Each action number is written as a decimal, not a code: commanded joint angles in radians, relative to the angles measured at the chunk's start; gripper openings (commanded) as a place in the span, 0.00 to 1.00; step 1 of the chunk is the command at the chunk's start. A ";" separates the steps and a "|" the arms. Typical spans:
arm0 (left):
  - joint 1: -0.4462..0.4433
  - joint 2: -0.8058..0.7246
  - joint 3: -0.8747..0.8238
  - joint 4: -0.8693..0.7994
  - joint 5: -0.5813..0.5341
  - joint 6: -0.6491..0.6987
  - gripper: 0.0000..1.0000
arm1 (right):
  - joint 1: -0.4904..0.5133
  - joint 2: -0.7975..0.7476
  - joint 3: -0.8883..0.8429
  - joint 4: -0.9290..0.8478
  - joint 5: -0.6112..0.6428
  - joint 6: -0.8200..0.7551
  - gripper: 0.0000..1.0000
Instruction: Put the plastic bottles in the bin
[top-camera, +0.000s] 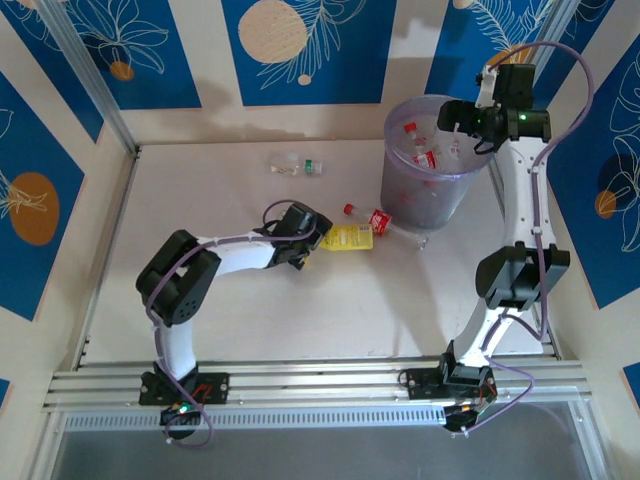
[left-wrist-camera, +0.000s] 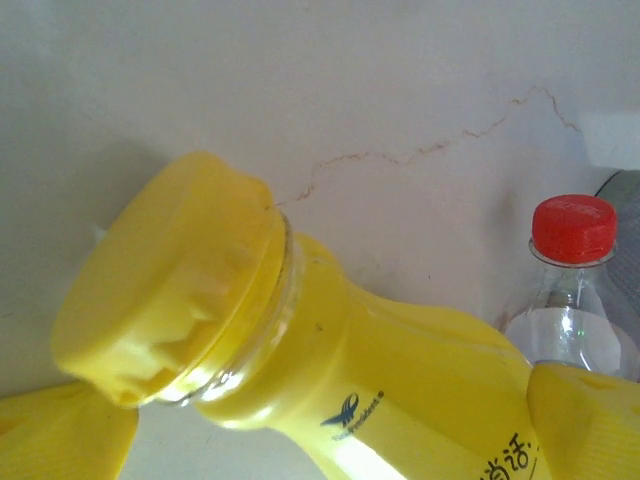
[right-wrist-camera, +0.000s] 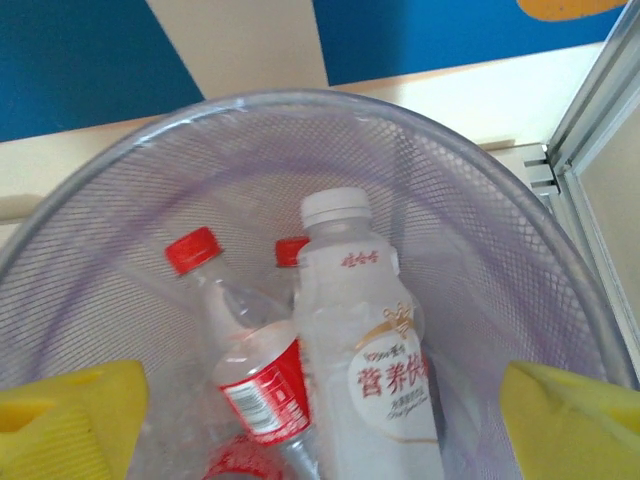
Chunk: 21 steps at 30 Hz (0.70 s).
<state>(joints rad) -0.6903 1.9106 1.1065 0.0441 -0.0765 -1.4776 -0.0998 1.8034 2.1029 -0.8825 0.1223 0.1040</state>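
Yellow bottle (left-wrist-camera: 380, 380), blue logo (left-wrist-camera: 345, 412) | left hand (left-wrist-camera: 320, 435) splayed astride | right hand (right-wrist-camera: 318, 420) released above bin (right-wrist-camera: 450, 130) | white bottle (right-wrist-camera: 360, 340): 营养快线

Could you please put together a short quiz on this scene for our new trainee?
1. Multiple choice: how many bottles lie on the table outside the bin? A) one B) three C) six
2. True or false: the yellow bottle is already inside the bin.
3. Short answer: which gripper hangs above the bin?

Key
1. B: the yellow bottle, a green-capped bottle and a red-capped bottle.
2. False: it lies on the table, at the open left gripper.
3. The right gripper, with its jaws open.
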 joint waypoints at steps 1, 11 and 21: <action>0.039 0.151 0.015 0.058 -0.080 0.020 0.97 | 0.043 -0.095 -0.009 -0.029 -0.038 -0.021 0.91; 0.048 0.223 0.032 0.104 -0.069 -0.029 0.79 | 0.154 -0.288 -0.251 0.040 -0.064 0.007 0.90; 0.074 0.202 0.011 0.203 -0.045 0.008 0.55 | 0.296 -0.379 -0.476 0.039 -0.205 0.066 0.90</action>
<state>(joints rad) -0.6724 1.9526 1.1450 -0.0723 -0.0570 -1.5043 0.1699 1.4567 1.6691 -0.8360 -0.0036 0.1398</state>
